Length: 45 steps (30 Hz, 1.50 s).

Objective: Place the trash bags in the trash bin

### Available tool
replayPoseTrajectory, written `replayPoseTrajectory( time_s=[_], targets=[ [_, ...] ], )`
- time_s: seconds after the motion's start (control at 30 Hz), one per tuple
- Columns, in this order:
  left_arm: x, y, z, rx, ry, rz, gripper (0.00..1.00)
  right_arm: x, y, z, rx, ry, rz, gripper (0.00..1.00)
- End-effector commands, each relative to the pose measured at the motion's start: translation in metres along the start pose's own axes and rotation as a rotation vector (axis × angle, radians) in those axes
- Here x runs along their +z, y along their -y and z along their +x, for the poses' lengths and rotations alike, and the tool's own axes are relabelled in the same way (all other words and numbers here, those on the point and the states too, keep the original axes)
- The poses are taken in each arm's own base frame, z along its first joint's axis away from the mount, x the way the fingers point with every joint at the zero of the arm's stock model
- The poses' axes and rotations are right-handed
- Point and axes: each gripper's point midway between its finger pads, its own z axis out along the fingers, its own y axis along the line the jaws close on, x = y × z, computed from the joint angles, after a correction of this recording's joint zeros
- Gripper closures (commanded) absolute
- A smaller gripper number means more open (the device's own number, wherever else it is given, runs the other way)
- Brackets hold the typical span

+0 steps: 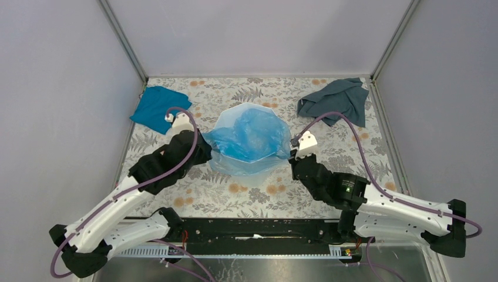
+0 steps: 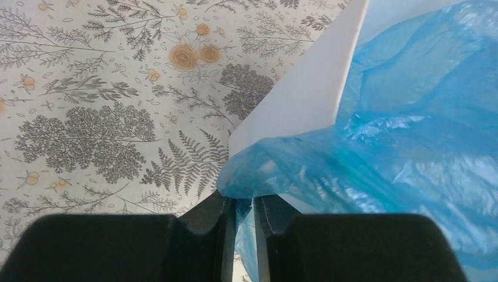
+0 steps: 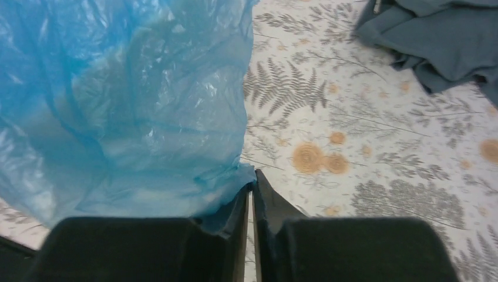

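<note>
Left wrist: left hand (image 2: 242, 204) pinches trash bag (image 2: 382, 158).

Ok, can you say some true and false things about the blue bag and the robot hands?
1. The blue trash bag is draped over the white trash bin. True.
2. The left gripper is wide open and holds nothing. False: it is pinching the bag's film.
3. The right gripper is pinching the bag's edge too. True.
4. The grey-blue cloth is inside the bin. False: it lies on the table, in the far right corner.
5. The teal cloth lies at the table's far left. True.
</note>
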Motion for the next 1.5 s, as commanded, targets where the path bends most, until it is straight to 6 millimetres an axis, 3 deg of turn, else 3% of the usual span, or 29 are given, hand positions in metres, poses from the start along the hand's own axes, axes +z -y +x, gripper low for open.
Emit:
replayPoseTrajectory(
  time_s=[0.0,0.07,0.13,0.2,0.33,0.43,0.5,0.6,0.73,0.9,0.97,1.1,1.3,1.47],
  targets=[
    [0.002,-0.002,-0.016,0.024,0.067,-0.029,0.8,-0.01,0.026,-0.022,-0.046,0.05,0.116,0.81],
    [-0.001,-0.003,-0.014,0.026,0.057,-0.019,0.75,-0.022,0.021,-0.02,-0.045,0.008,0.033,0.7],
    [-0.007,0.0,-0.013,0.025,0.041,0.011,0.67,-0.04,0.004,-0.021,-0.071,-0.036,-0.137,0.46],
    [-0.014,-0.001,-0.012,0.024,0.028,0.019,0.61,-0.061,-0.015,-0.023,-0.094,-0.072,-0.308,0.31],
    [-0.034,-0.011,-0.015,0.024,0.019,0.022,0.57,-0.085,-0.029,-0.046,-0.137,-0.072,-0.445,0.21],
    [-0.051,-0.013,-0.027,0.006,0.053,0.045,0.5,-0.082,-0.027,-0.07,-0.181,-0.025,-0.408,0.19],
    [-0.062,-0.011,-0.039,0.0,0.09,0.074,0.4,-0.076,-0.031,-0.082,-0.224,-0.012,-0.39,0.19],
    [-0.071,0.007,-0.053,0.056,0.108,0.148,0.34,-0.063,-0.039,-0.092,-0.293,-0.021,-0.359,0.28],
    [-0.067,0.032,-0.061,0.174,0.065,0.198,0.27,-0.049,-0.049,-0.096,-0.356,-0.049,-0.34,0.47],
    [-0.061,0.058,-0.071,0.274,0.068,0.263,0.13,-0.045,-0.054,-0.102,-0.329,-0.016,-0.336,0.51],
    [-0.058,0.076,-0.074,0.302,0.074,0.33,0.11,-0.041,-0.05,-0.104,-0.313,0.005,-0.303,0.63],
    [-0.057,0.107,-0.069,0.359,0.063,0.474,0.08,-0.039,-0.041,-0.118,-0.256,0.075,-0.235,0.97],
    [-0.039,0.105,-0.075,0.402,0.071,0.393,0.06,-0.036,-0.032,-0.141,-0.199,0.151,-0.156,1.0],
    [-0.043,0.087,-0.086,0.397,0.092,0.294,0.05,-0.035,-0.024,-0.146,-0.19,0.164,-0.101,1.0]
  ],
)
